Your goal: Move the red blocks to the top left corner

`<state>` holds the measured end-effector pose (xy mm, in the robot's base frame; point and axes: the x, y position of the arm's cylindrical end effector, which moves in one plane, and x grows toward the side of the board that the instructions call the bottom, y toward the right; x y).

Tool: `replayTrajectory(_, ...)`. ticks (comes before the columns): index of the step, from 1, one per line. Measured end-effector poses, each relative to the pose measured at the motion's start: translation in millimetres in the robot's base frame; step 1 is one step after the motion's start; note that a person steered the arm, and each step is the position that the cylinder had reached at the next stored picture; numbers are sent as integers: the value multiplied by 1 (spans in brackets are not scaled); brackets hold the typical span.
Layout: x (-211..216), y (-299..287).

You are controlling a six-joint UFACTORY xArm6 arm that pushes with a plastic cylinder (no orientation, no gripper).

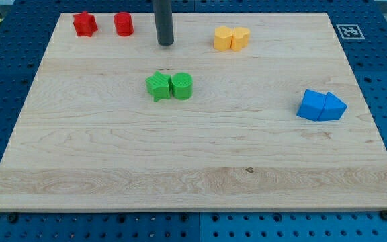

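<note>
A red star-shaped block (84, 24) and a red round block (123, 24) sit side by side, a little apart, near the top left corner of the wooden board (193, 168). My tip (165, 43) comes down from the view's top and rests on the board just right of the red round block, with a small gap between them. It touches no block.
A green star block (158, 87) and a green round block (181, 86) touch each other below my tip. Two yellow blocks (231, 38) sit together at the top centre-right. Two blue blocks (321, 105) sit together at the right. A marker tag (349, 31) is beyond the top right corner.
</note>
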<state>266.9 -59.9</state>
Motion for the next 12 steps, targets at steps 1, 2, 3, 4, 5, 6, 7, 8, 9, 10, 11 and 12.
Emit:
replayTrajectory(1, -31, -4)
replayTrajectory(2, -38, -30)
replayTrajectory(3, -40, -67)
replayTrajectory(4, -37, -102)
replayTrajectory(5, -37, -128)
replayTrajectory(6, -37, -146)
replayTrajectory(7, -40, -159)
replayTrajectory(8, -41, -167)
replayTrajectory(9, -42, -166)
replayTrajectory(10, -41, -141)
replayTrajectory(11, -43, -103)
replayTrajectory(12, -44, -68)
